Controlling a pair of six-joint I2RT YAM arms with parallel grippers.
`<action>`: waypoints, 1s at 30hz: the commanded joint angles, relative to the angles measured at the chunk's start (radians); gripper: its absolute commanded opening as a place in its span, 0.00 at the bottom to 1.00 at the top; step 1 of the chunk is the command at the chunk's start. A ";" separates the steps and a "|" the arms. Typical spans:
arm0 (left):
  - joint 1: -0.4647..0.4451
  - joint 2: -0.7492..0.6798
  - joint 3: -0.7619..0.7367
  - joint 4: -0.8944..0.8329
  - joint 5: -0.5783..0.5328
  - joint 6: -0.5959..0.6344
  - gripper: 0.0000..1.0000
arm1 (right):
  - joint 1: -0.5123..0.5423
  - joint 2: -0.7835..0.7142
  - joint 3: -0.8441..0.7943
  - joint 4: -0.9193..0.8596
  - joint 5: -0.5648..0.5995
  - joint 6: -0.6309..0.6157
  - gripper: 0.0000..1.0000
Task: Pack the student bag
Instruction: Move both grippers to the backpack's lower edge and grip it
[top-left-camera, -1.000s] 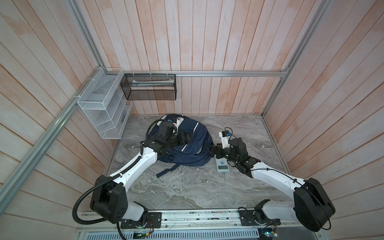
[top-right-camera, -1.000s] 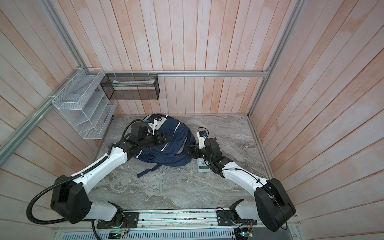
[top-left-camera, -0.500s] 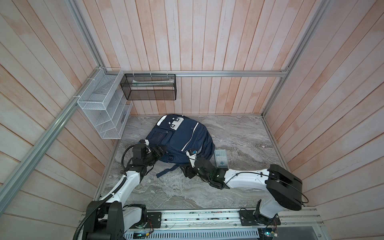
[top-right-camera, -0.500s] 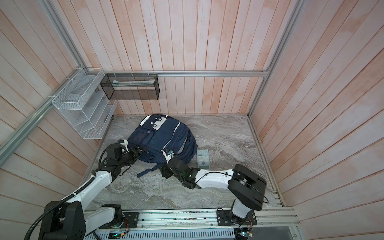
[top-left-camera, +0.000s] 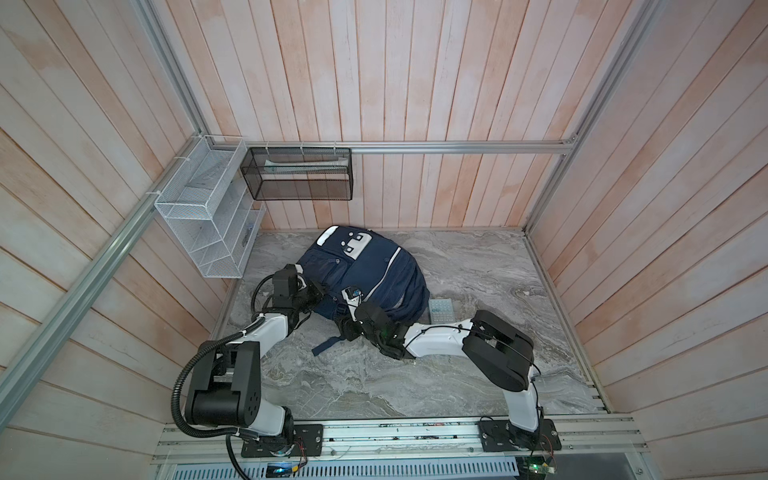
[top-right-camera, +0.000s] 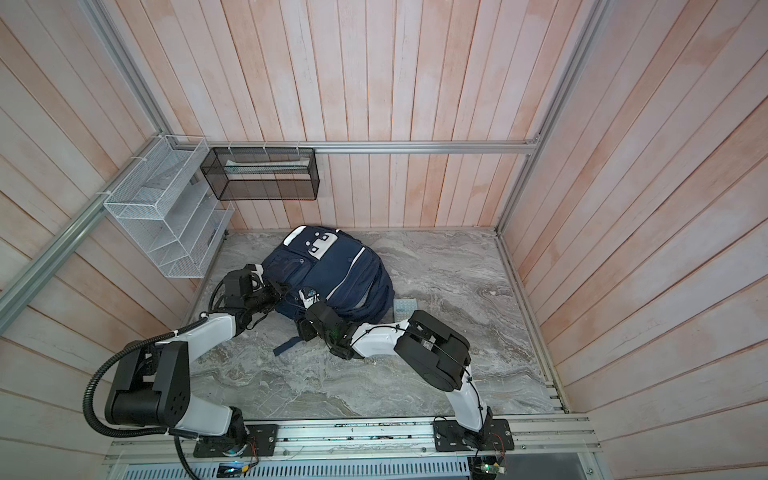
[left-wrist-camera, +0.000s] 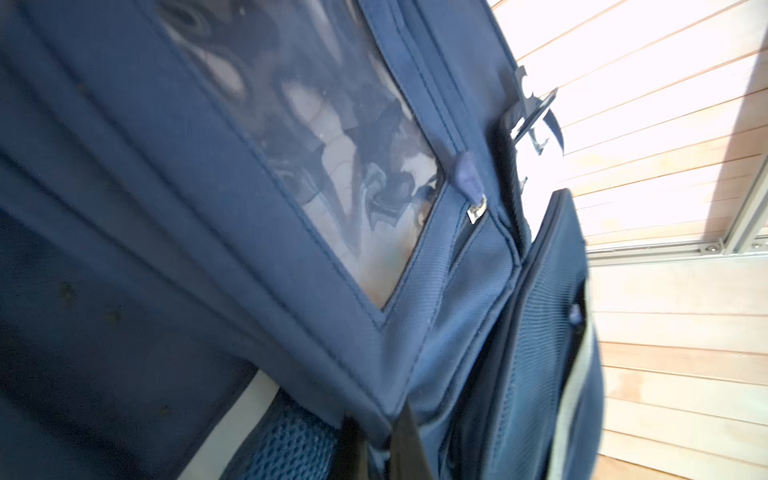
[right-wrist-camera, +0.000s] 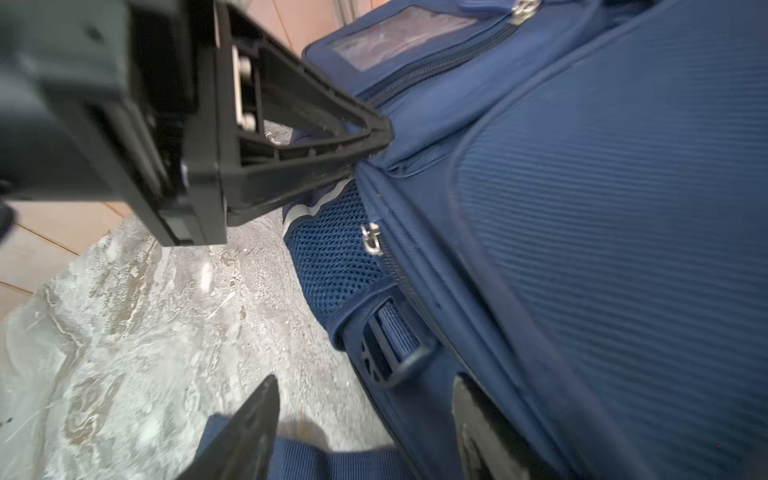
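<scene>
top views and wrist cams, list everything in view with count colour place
marble-patterned tabletop: 1, grey, under everything
navy-blue fabric backpack: 1, navy with white stripes and white patch, lying mid-tabletop near the back wall
grey keypad calculator: 1, grey, on the tabletop at the backpack's right edge, partly hidden
white wire rack: 1, white, on the left wall
black mesh basket: 1, black, on the back wall, pale long item inside
left arm: 1, white and black, jaws shut on the backpack's lower pocket corner
right arm: 1, white and black, jaws apart at the backpack's near edge
</scene>
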 joint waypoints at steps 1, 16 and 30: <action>-0.024 -0.066 -0.005 0.011 0.070 -0.025 0.00 | -0.032 0.062 0.096 0.001 0.049 -0.041 0.68; -0.106 -0.216 -0.128 -0.044 0.124 -0.084 0.00 | -0.099 0.054 0.098 0.098 0.095 -0.082 0.00; -0.004 -0.207 -0.084 -0.096 0.129 -0.019 0.00 | -0.167 -0.255 -0.296 -0.029 -0.116 -0.087 0.00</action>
